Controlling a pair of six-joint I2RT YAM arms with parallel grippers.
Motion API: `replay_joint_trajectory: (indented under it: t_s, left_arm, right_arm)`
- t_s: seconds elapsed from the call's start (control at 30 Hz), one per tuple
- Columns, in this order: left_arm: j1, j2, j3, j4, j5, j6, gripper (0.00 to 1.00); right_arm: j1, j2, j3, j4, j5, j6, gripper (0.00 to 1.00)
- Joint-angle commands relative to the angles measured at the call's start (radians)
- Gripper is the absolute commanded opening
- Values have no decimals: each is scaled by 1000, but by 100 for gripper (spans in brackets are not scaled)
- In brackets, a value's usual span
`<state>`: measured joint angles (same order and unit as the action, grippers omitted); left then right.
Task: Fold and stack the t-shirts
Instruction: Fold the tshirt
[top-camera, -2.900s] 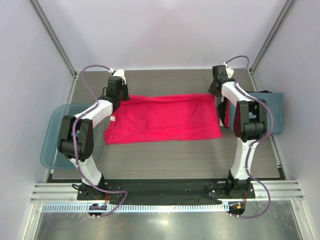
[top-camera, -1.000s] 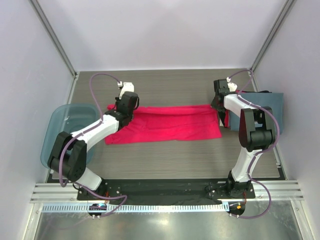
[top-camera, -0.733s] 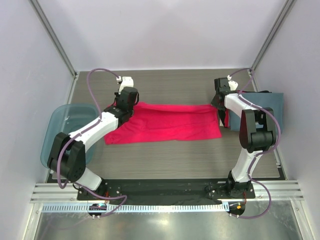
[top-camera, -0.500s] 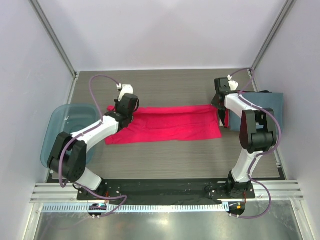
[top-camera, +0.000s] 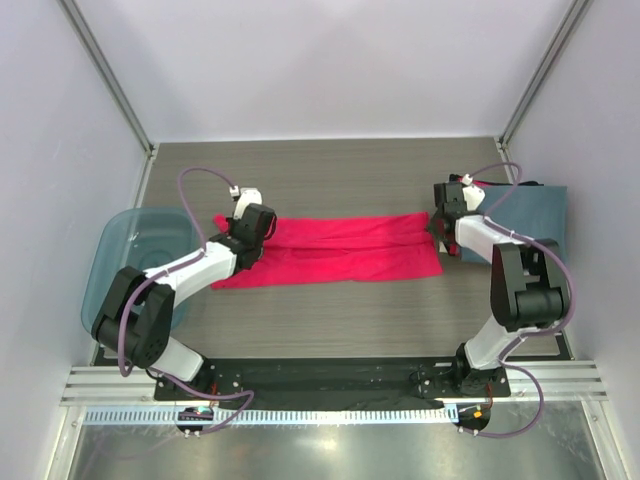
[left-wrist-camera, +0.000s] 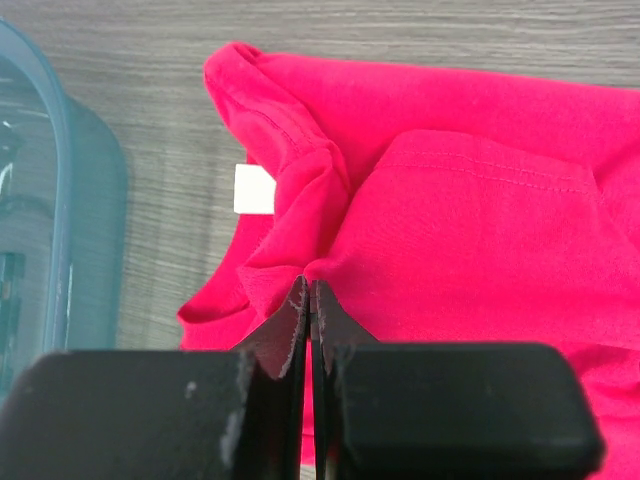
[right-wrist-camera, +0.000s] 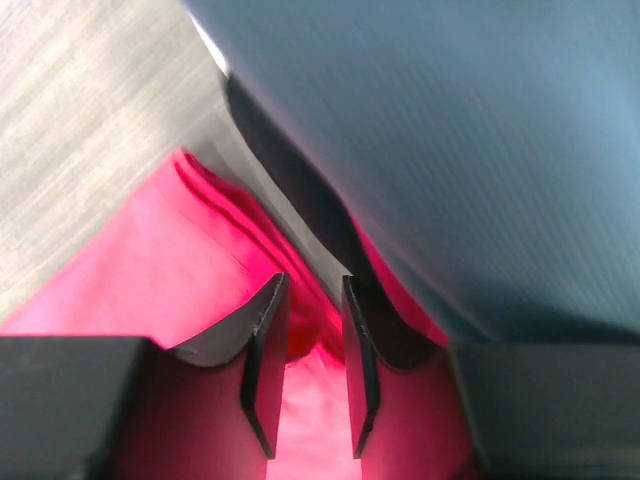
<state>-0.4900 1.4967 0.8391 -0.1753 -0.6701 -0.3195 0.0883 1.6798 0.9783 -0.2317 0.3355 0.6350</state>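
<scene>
Left wrist view: the left hand (left-wrist-camera: 308, 292) has its fingers pressed together, pinching a thin ridge of the pink-red t-shirt (left-wrist-camera: 480, 230) right at the fingertips. Just beyond the tips the cloth is bunched into rumpled folds, with a white label (left-wrist-camera: 254, 189) showing past them. Further left of the hand is the wall of a translucent blue bin (left-wrist-camera: 60, 200).

Right wrist view: the right hand (right-wrist-camera: 313, 285) is opening, its fingers apart with pink-red cloth below them, and it has let go of the same shirt. Touching or nearly touching the right finger is a black t-shirt (right-wrist-camera: 290, 190) edge, and above it lies the blue-grey t-shirt (right-wrist-camera: 430, 120).

Likely risks: the left grip holds so little cloth that it could slip out with any tug. The bunched fabric ahead of it could get pressed into the fold as a crease. The right hand works so close to the stacked shirts that lifting or sliding could snag the black edge and drag the pile. Pulling with the left hand alone would skew the long fold.

Seen from above, the left hand (top-camera: 250, 222) sits low at the shirt's left end, its arm stretched forward and angled inward. The right hand (top-camera: 447, 200) is at the far right corner, its arm reaching straight ahead with the wrist bent down. The shirt lies between them as a long strip on the table (top-camera: 340, 170).
</scene>
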Motion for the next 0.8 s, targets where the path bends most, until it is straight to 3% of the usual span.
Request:
replay_joint_trajectory:
  t_s: [0.0,0.1,0.13,0.23,0.5,0.6,0.67,0.77]
  left_arm:
    - [-2,-21,8,-27,-22,-47,1]
    - [-12,-41,-1,-38,-14,-70,14]
    - [-13,-47,-5,-35,-3,-75,25]
    - [-21,-81,-12,-30,29,-82,34]
    - [-21,-145,8,-50,86,-125,48]
    - [10,-110,64,-90,127,-167,49]
    - [60,-96,89,-92,189,-200,50]
    - [141,-78,91,-56,269,-236,51]
  right_arm:
    - [-4,-106,-76,146,34,26,35]
    - [-4,-140,-101,179,14,16,37]
    - [-4,-143,-101,186,1,9,37]
    - [4,-149,-99,207,-39,-4,37]
    - [74,-111,-53,256,-168,-43,34]
    - [149,-59,-1,275,-274,-51,32]
    - [201,-6,31,319,-439,-51,32]
    - [283,72,97,391,-579,-47,39]
